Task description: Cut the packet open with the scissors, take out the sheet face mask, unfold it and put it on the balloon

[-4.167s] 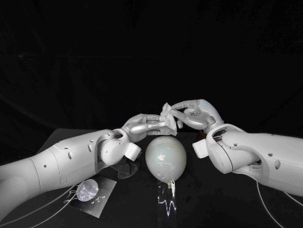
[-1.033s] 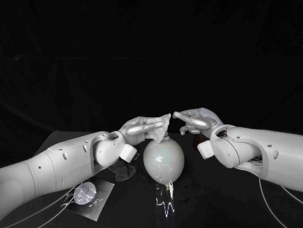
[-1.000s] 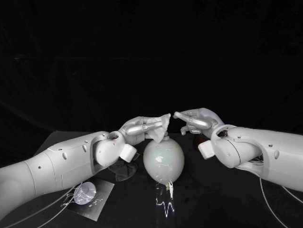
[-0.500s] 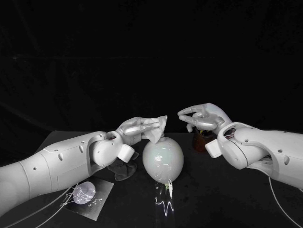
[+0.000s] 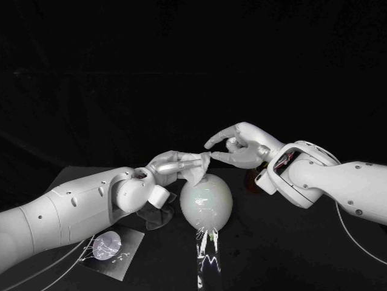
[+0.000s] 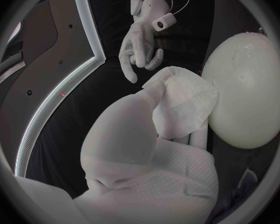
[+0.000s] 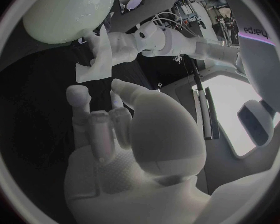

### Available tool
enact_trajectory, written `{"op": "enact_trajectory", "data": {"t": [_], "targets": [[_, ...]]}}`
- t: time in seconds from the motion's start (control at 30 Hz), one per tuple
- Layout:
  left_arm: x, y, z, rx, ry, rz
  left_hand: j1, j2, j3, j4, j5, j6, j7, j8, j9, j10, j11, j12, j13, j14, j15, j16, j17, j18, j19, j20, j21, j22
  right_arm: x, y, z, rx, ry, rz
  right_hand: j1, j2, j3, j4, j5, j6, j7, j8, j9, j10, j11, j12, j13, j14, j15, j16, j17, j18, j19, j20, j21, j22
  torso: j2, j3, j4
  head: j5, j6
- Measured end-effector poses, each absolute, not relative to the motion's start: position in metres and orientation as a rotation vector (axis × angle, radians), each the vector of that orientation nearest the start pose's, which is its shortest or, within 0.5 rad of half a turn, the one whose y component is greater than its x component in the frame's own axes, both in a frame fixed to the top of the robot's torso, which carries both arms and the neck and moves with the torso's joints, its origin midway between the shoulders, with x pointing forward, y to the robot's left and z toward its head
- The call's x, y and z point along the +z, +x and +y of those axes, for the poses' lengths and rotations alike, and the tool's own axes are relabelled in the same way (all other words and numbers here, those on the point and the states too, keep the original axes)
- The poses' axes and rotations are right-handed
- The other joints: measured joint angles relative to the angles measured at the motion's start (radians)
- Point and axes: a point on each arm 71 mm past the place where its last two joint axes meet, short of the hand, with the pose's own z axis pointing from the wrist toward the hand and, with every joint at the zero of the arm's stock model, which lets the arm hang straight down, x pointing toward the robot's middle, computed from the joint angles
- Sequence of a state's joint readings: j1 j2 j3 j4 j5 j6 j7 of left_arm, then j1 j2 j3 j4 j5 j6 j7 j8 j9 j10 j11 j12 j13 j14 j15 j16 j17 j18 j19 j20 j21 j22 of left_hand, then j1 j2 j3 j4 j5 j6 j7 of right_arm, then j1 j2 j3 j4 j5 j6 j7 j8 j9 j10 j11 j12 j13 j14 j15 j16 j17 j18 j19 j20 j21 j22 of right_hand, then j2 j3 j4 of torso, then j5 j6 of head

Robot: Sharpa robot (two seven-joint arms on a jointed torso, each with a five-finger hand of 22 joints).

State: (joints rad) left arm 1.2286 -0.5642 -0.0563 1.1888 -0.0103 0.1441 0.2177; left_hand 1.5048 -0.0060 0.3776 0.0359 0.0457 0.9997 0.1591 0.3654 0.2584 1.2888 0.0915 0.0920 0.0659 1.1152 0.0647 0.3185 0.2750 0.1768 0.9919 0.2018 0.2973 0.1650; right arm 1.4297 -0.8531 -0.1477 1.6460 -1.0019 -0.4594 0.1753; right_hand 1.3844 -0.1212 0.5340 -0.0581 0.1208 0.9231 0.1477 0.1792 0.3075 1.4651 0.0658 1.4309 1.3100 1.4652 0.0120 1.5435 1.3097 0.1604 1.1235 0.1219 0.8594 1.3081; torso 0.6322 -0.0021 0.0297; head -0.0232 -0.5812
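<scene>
Pinched between thumb and fingers of the left robot hand [image 5: 176,165]: the sheet face mask [image 5: 199,160], a small folded white wad, not yet opened out. Held right at the far end of the balloon [image 5: 205,203], just above it. Looks close enough to touch the pale skin, though impossible to say for sure. From the left wrist, visible as several crumpled layers with one loose flap hanging toward the balloon.

Just right of the mask, raised a little higher: the right robot hand [image 5: 235,145], fingers spread and lightly curled, holding nothing, a small gap short of the mask.

Near left on the counter [image 5: 281,245], beside the left arm: the packet [image 5: 113,247], lying flat.

Judging by the look of it: light, thin and limp, probably damp and apt to cling to itself, easy to tear if tugged hard. Best taken by the right robot hand at the loose outer flap or a free corner, with fingertips only, then drawn gently sideways away from the left pinch to peel the layers apart.

As for the balloon: light and smooth, likely to roll or slide under any push. Better to drape than to press.
</scene>
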Motion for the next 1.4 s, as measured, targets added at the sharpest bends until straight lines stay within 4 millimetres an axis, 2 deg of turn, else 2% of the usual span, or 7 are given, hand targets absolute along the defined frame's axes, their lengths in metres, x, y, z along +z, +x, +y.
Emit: {"op": "enact_trajectory", "data": {"t": [0.37,0.7,0.9,1.0,1.2,1.3,1.4], "targets": [[-0.196,0.531,0.138,-1.772,-0.986,1.821,-0.009,-0.009,0.011,-0.006,0.000,0.000,0.000,0.006,0.001,0.009,-0.002,0.000,0.000,0.009,-0.006,0.011,0.010,0.000,0.004,-0.004,0.021,0.015,-0.096,0.481,-0.156,0.983,-0.192,1.484,-0.004,-0.004,0.008,-0.008,-0.010,-0.012,-0.012,-0.019,-0.009,-0.002,-0.016,0.005,-0.001,-0.002,-0.013,0.000,-0.002,0.000,0.007,-0.007,0.010,0.000,0.000,-0.0006,0.0004,0.000,-0.005],[-0.196,0.529,0.138,-1.754,-0.956,1.843,-0.013,-0.013,0.020,-0.010,0.000,0.004,-0.004,0.006,0.001,0.016,-0.002,-0.002,0.000,0.009,-0.006,0.011,0.015,0.001,0.000,-0.007,0.032,0.023,-0.098,0.482,-0.151,0.943,-0.227,1.507,-0.004,-0.004,0.015,-0.015,-0.015,-0.019,-0.012,-0.031,-0.015,0.002,-0.020,0.009,-0.003,0.001,-0.016,0.003,-0.002,-0.006,0.011,-0.011,0.010,-0.001,0.000,-0.0001,-0.0006,0.002,-0.008],[-0.196,0.528,0.137,-1.747,-0.935,1.855,-0.014,-0.014,0.023,-0.013,0.000,0.004,-0.004,0.006,0.001,0.016,-0.002,-0.004,0.000,0.009,-0.005,0.017,0.018,0.001,0.000,-0.007,0.041,0.029,-0.098,0.483,-0.149,0.933,-0.233,1.511,-0.004,-0.004,0.018,-0.018,-0.019,-0.025,-0.018,-0.035,-0.016,0.001,-0.020,0.009,-0.002,-0.002,-0.019,0.003,-0.002,-0.007,0.007,-0.015,0.014,0.000,0.000,0.0000,-0.0006,0.001,-0.008],[-0.196,0.527,0.137,-1.743,-0.926,1.859,-0.016,-0.016,0.023,-0.013,0.000,0.004,-0.004,0.006,0.001,0.016,-0.002,-0.004,0.000,0.009,-0.005,0.017,0.019,0.001,0.000,-0.008,0.041,0.032,-0.098,0.483,-0.148,0.934,-0.234,1.510,-0.017,0.009,0.020,-0.016,-0.019,-0.025,-0.018,-0.035,-0.017,0.000,-0.021,0.013,-0.002,0.000,-0.022,0.003,-0.002,-0.007,0.010,-0.018,0.018,0.000,0.000,0.0000,-0.0006,0.001,-0.008],[-0.196,0.527,0.136,-1.738,-0.911,1.866,-0.017,-0.017,0.027,-0.017,-0.002,0.004,-0.004,0.006,0.001,0.023,-0.002,-0.004,0.000,0.013,-0.009,0.017,0.022,0.001,-0.004,-0.011,0.046,0.036,-0.098,0.483,-0.148,0.936,-0.228,1.507,-0.017,0.009,0.024,-0.012,-0.022,-0.025,-0.018,-0.035,-0.017,0.000,-0.021,0.015,-0.002,0.001,-0.023,0.003,-0.002,-0.007,0.010,-0.018,0.026,0.000,0.000,0.0005,-0.0002,0.000,-0.007],[-0.196,0.527,0.136,-1.736,-0.905,1.869,-0.018,-0.018,0.027,-0.017,-0.002,0.004,-0.004,0.006,0.001,0.023,-0.002,-0.004,0.000,0.014,-0.008,0.017,0.022,0.001,-0.004,-0.011,0.046,0.036,-0.098,0.484,-0.148,0.936,-0.227,1.510,-0.017,0.009,0.025,-0.014,-0.022,-0.006,-0.017,-0.033,-0.016,0.000,-0.021,0.016,-0.002,0.001,-0.023,0.003,-0.002,-0.007,0.010,-0.018,0.026,0.000,0.000,0.0003,-0.0002,0.000,-0.007],[-0.196,0.527,0.136,-1.734,-0.901,1.871,-0.018,-0.018,0.027,-0.017,-0.003,0.004,-0.004,0.005,0.001,0.023,-0.002,-0.004,0.000,0.014,-0.008,0.017,0.023,0.001,-0.004,-0.011,0.054,0.039,-0.099,0.484,-0.147,0.936,-0.231,1.519,-0.021,0.014,0.029,-0.018,-0.022,0.033,-0.014,-0.016,-0.009,0.001,-0.020,0.019,-0.002,0.001,-0.023,0.002,-0.002,-0.007,0.010,-0.018,0.031,0.000,0.000,0.0001,-0.0002,0.000,-0.007]]}}
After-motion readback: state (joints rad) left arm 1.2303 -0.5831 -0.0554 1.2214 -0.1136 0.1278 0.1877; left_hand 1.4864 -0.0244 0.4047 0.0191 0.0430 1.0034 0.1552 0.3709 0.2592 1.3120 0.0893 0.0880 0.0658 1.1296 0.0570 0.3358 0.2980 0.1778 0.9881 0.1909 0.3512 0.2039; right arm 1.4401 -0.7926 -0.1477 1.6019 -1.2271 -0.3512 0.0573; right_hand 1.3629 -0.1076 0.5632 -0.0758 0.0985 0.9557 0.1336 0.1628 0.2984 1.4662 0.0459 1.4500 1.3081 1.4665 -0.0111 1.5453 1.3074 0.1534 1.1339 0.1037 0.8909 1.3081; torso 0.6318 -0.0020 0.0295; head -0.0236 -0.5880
